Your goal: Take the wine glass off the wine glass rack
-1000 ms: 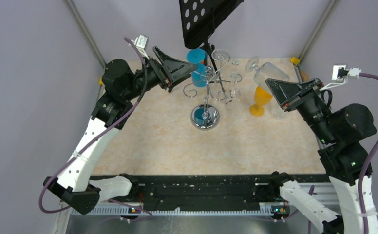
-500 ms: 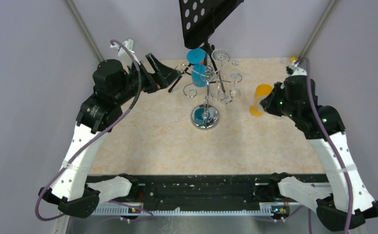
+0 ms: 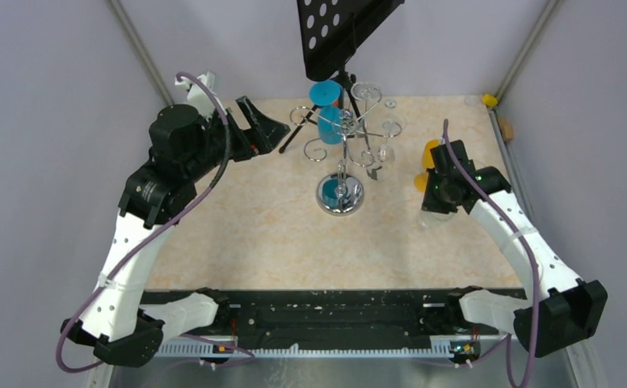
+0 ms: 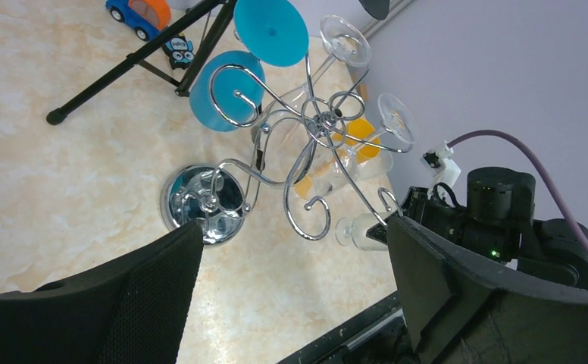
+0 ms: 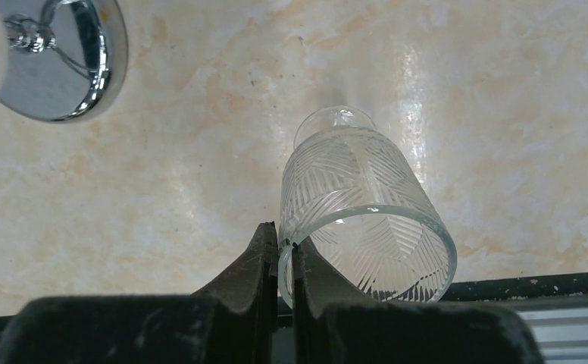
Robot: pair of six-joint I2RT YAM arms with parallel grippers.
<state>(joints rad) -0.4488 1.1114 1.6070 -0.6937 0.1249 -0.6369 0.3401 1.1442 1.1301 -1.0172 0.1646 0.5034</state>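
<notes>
The chrome wine glass rack point(image 3: 341, 166) stands mid-table on its mirrored base point(image 4: 204, 203). One blue glass point(image 4: 223, 91) and clear ones point(image 4: 392, 121) hang from its scrolled arms. My right gripper point(image 5: 285, 243) is shut on the rim of a clear cut-pattern wine glass point(image 5: 363, 205). It holds that glass upright, foot down, low over the table at the right point(image 3: 435, 217), away from the rack. Whether the foot touches the table I cannot tell. My left gripper point(image 4: 292, 227) point(image 3: 263, 129) is open and holds nothing, left of the rack.
A black tripod stand with a perforated plate point(image 3: 342, 28) rises behind the rack, one leg reaching left point(image 4: 124, 72). An orange glass point(image 3: 428, 152) stands just behind my right wrist. A toy car point(image 4: 139, 14) lies by the tripod. A small yellow thing point(image 3: 488, 100) sits in the back right corner.
My right arm has swung the clear glass from high and tilted beside the rack down to the front right, now upright. My left arm has drawn back a little to the left.
</notes>
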